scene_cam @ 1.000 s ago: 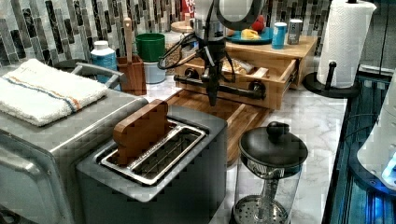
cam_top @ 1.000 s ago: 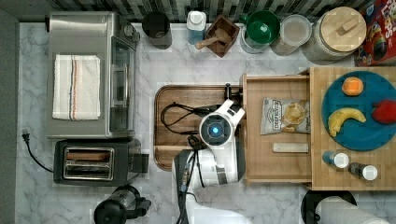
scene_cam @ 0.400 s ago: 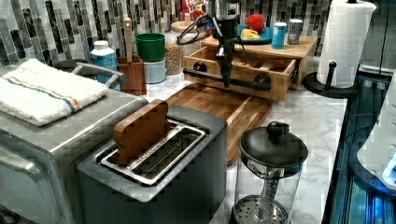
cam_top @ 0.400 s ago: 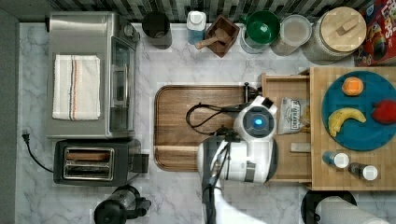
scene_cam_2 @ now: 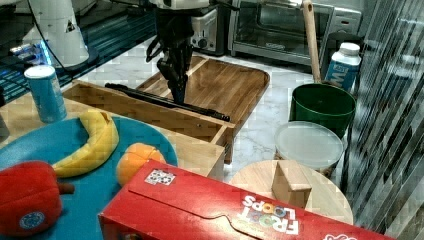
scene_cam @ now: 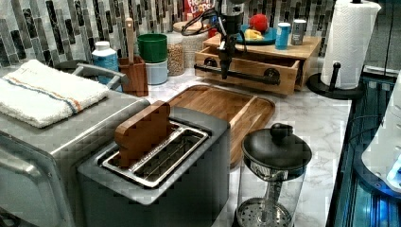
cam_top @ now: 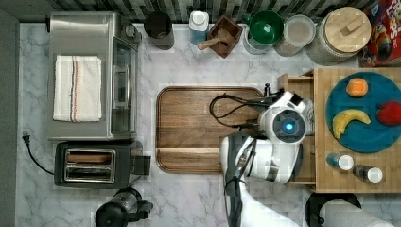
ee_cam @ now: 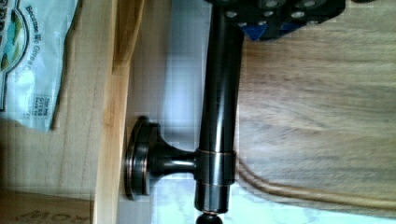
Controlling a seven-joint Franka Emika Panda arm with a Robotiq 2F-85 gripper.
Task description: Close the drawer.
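Observation:
The drawer (cam_top: 298, 79) is a pale-wood box under the wooden top that bears a blue plate; a narrow strip of it sticks out toward the top view's left. In the left view its front (scene_cam: 286, 83) carries a dark bar handle (scene_cam: 246, 75). My gripper (scene_cam: 225, 66) points straight down and is shut, pressing on the outer side of that handle, also seen in the right view (scene_cam_2: 178, 92). In the wrist view the handle (ee_cam: 218, 116) runs up past my shut fingers (ee_cam: 280, 11), beside the drawer's front wall (ee_cam: 109, 116). A snack bag (ee_cam: 28, 60) lies inside.
A dark wooden board (cam_top: 203, 127) lies on the marble counter just in front of the drawer. A toaster oven (cam_top: 90, 75), toaster (cam_top: 94, 163) and coffee press (cam_top: 120, 213) stand at the top view's left. Jars and a green bowl (cam_top: 265, 26) line the back.
The drawer has slid toward the top view's right, under the wooden top, with my gripper moving along on its handle. Much less of its inside shows now.

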